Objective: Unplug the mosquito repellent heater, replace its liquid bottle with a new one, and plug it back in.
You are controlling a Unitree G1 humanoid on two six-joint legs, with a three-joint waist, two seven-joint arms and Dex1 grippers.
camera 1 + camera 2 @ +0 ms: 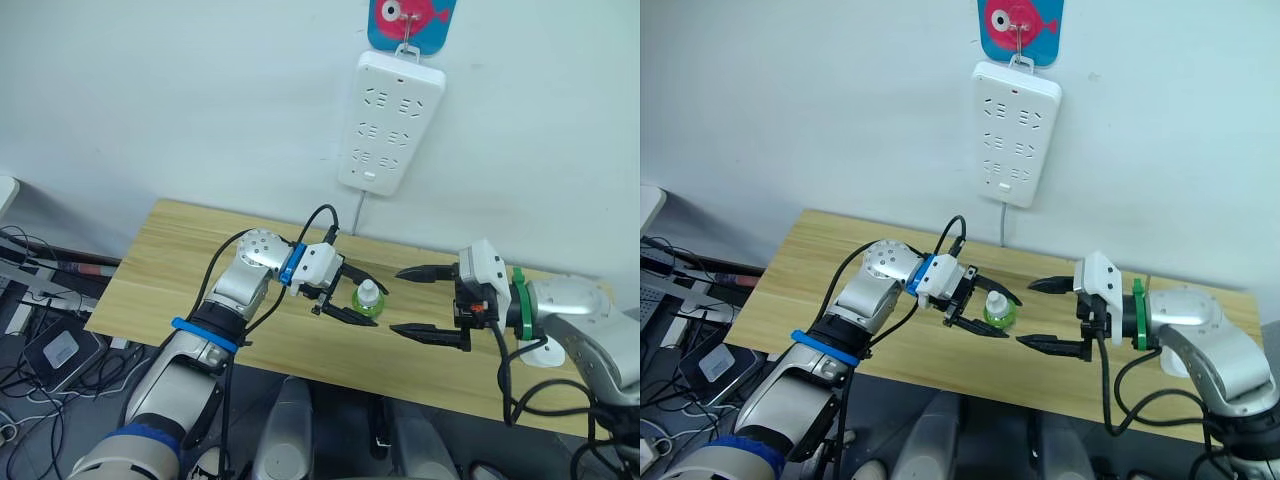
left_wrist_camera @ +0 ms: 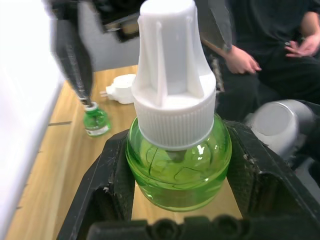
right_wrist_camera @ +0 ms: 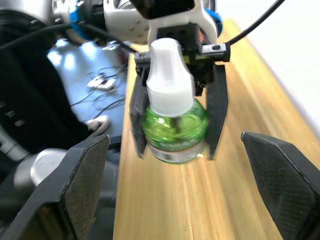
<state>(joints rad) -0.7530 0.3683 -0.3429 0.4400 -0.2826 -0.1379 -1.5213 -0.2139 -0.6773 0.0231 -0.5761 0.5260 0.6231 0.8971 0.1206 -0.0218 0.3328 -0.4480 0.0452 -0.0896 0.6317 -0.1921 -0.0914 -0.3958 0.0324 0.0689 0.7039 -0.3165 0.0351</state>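
A green liquid bottle (image 1: pixel 368 300) with a white cap is held up above the wooden table (image 1: pixel 180 260). My left gripper (image 1: pixel 372 306) is shut on it, one black finger against each side of its round body (image 2: pixel 177 165). My right gripper (image 1: pixel 397 300) faces it from the right, open wide, its fingertips just short of the bottle. The mosquito repellent heater (image 2: pixel 120 89), a small white unit, lies unplugged on the table behind my right wrist, partly hidden (image 1: pixel 545 352). Beside it stands a smaller green bottle (image 2: pixel 96 122) without a cap.
A long white power strip (image 1: pixel 390 125) hangs on the wall above the table, under a blue hook plate. Its cord drops behind the table. A seated person's hands (image 2: pixel 242 60) show beyond the table's front edge. Cables and devices lie on the floor at the left.
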